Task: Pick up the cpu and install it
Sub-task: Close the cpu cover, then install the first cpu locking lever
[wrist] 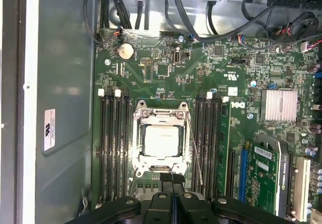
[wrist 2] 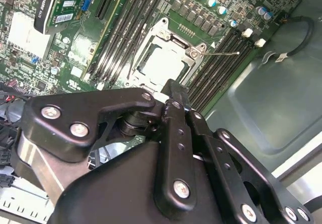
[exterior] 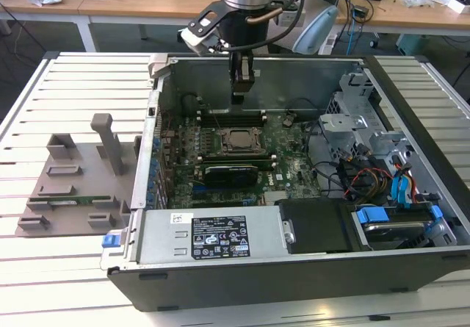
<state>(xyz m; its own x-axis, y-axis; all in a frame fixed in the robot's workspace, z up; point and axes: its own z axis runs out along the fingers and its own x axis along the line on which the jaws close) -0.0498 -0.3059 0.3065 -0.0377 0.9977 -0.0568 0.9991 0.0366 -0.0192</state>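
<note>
The cpu (wrist: pixel 161 141) lies flat inside the metal socket frame (wrist: pixel 142 114) on the green motherboard (wrist: pixel 166 68), its silvery top facing up. Both wrist views show it there (wrist 2: pixel 163 63). In the exterior view it sits mid-board (exterior: pixel 237 139) inside the open computer case. My gripper (exterior: pixel 242 98) hangs above the board, a little behind the socket and clear of it. Its two fingers are pressed together with nothing between them, and their tips (wrist: pixel 172 177) (wrist 2: pixel 173 89) show near the socket's edge. The socket's thin wire levers stick out from the frame.
Memory slots (wrist: pixel 114 143) flank the socket on both sides. A graphics card (exterior: pixel 231 173) stands in front of the socket and a power supply (exterior: pixel 213 235) in front of that. Cables and a drive cage (exterior: pixel 367 158) fill the exterior view's right. A grey fixture tray (exterior: pixel 73 187) lies outside the case.
</note>
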